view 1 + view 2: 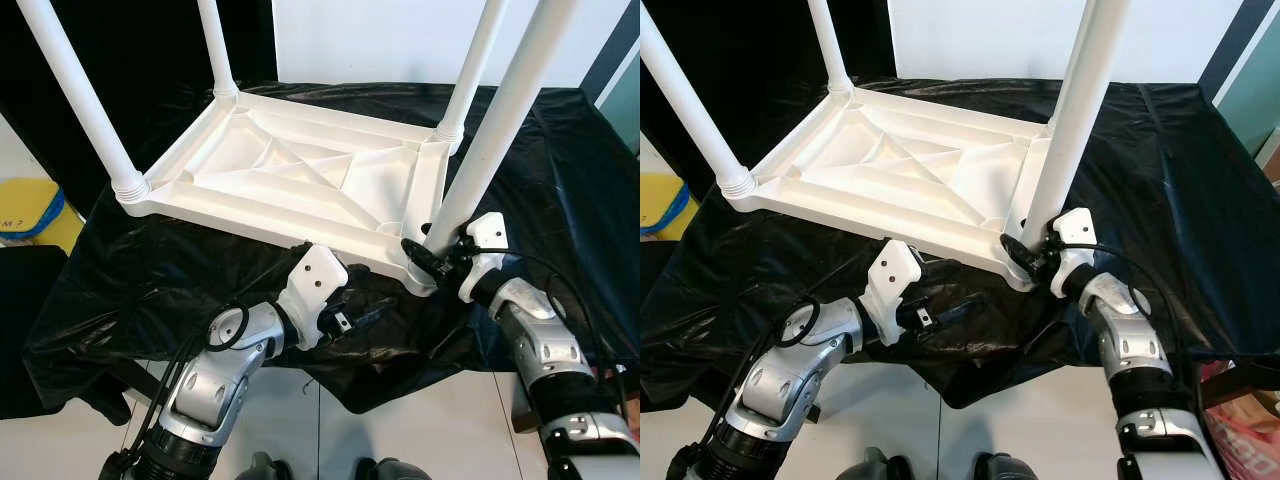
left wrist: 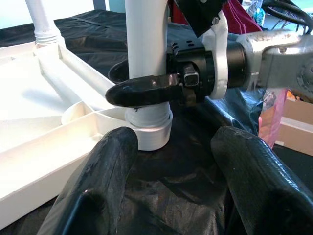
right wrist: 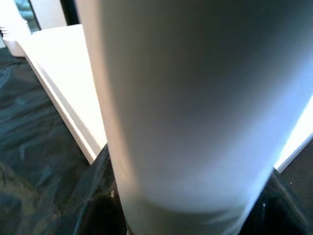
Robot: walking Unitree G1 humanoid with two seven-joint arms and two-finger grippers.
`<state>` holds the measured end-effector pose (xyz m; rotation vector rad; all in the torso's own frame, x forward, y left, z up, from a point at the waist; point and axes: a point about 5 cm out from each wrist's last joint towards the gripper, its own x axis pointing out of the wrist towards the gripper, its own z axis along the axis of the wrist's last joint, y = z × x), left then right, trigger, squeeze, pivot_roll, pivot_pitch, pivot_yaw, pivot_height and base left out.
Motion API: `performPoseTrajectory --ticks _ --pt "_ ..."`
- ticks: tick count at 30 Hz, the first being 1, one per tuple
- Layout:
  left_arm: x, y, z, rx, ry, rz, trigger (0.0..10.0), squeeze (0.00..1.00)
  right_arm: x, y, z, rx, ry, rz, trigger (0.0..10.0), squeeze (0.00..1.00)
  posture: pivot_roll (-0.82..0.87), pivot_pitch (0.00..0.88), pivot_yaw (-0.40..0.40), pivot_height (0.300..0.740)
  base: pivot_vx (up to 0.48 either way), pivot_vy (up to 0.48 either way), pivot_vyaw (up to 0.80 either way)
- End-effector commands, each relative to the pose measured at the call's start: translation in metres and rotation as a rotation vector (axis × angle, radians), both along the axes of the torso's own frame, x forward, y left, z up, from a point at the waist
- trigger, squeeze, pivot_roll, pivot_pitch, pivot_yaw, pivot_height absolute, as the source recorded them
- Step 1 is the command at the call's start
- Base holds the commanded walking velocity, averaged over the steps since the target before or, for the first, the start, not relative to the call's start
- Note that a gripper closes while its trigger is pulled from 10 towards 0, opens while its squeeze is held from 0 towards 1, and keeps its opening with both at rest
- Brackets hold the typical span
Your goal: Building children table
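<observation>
An upturned white table top (image 1: 300, 170) is laid on a black cloth (image 1: 560, 180).
The near-right leg (image 1: 480, 160) is clamped just above its socket by the right gripper (image 2: 142, 90), as the left wrist view reveals; the left gripper (image 1: 375, 312) is held open beside the table's near edge.

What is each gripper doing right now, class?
Left gripper: open, empty, over the black cover.
Right gripper: shut on the table leg near its base.
</observation>
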<state>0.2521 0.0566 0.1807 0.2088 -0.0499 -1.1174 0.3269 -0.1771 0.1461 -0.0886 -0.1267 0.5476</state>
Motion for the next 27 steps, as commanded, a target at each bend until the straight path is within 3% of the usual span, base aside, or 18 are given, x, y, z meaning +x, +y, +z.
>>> performPoseTrajectory --ticks 1,2,3,4,7,10,18,21,27 --pt "0.0 0.001 -0.001 -0.009 0.008 0.045 10.0 0.0 -0.003 0.003 -0.005 0.036 0.023 -0.036 10.0 0.0 -0.02 0.138 -0.019 0.74 0.0 0.0 0.0" --pt "0.0 0.001 -0.001 -0.009 0.008 0.045 10.0 0.0 -0.003 0.003 -0.005 0.036 0.023 -0.036 10.0 0.0 -0.02 0.138 -0.019 0.74 0.0 0.0 0.0" --pt "0.0 0.0 -0.001 -0.01 0.009 0.043 10.0 0.0 -0.004 0.005 -0.008 0.026 0.026 -0.137 10.0 0.0 -0.03 0.14 -0.017 0.74 0.0 0.0 0.0" --pt "0.0 0.0 -0.001 -0.01 0.009 0.043 10.0 0.0 -0.004 0.005 -0.008 0.026 0.026 -0.137 10.0 0.0 -0.03 0.14 -0.017 0.74 0.0 0.0 0.0" --pt "0.0 -0.001 -0.001 -0.01 0.009 0.039 10.0 0.0 -0.006 0.003 -0.011 0.022 0.046 -0.291 10.0 0.0 -0.03 0.14 -0.015 0.74 0.0 0.0 0.0" --pt "0.0 -0.001 -0.001 -0.011 0.01 0.037 10.0 0.0 -0.006 0.003 -0.013 0.041 0.058 -0.327 10.0 0.0 -0.03 0.14 -0.014 0.74 0.0 0.0 0.0" --pt "0.0 -0.002 -0.001 -0.012 0.012 0.03 10.0 0.0 -0.013 0.001 -0.018 0.09 0.086 -0.588 10.0 0.0 -0.04 0.141 -0.013 0.74 0.0 0.0 0.0" --pt "-0.001 -0.003 -0.002 -0.014 0.014 0.031 10.0 0.0 -0.02 0.012 -0.022 0.129 0.109 -0.746 10.0 0.0 -0.04 0.144 -0.019 0.74 0.0 0.0 0.0" --pt "-0.002 -0.003 -0.003 -0.016 0.016 0.035 10.0 0.0 -0.023 0.03 -0.022 0.14 0.113 -0.763 10.0 0.0 -0.03 0.145 -0.022 0.74 0.0 0.0 0.0"
